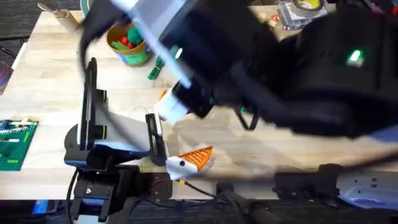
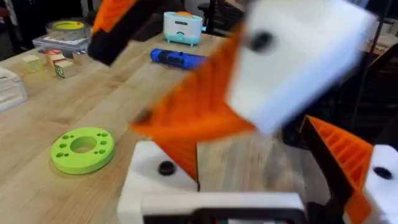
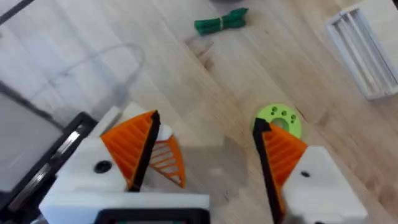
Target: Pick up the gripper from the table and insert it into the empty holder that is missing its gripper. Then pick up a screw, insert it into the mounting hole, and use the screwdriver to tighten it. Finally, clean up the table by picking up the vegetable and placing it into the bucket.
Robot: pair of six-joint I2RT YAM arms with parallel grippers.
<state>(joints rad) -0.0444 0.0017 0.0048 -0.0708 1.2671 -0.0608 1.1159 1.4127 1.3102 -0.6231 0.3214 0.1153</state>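
My left gripper is open. One finger carries an orange ribbed tip. The other is the white holder, with the dark mounting hole in its side. The loose orange gripper stands at the holder's top edge; whether it is seated I cannot tell. My right gripper hangs just above, open, and the orange gripper is clear of its fingers. The dark-green vegetable lies on the table beside the bucket. The blue screwdriver lies farther off.
A lime-green disc lies near the grippers. A green brick plate sits at the left edge and a clear case lies beyond the disc. A tape roll on a box and a teal-and-white device stand at the back.
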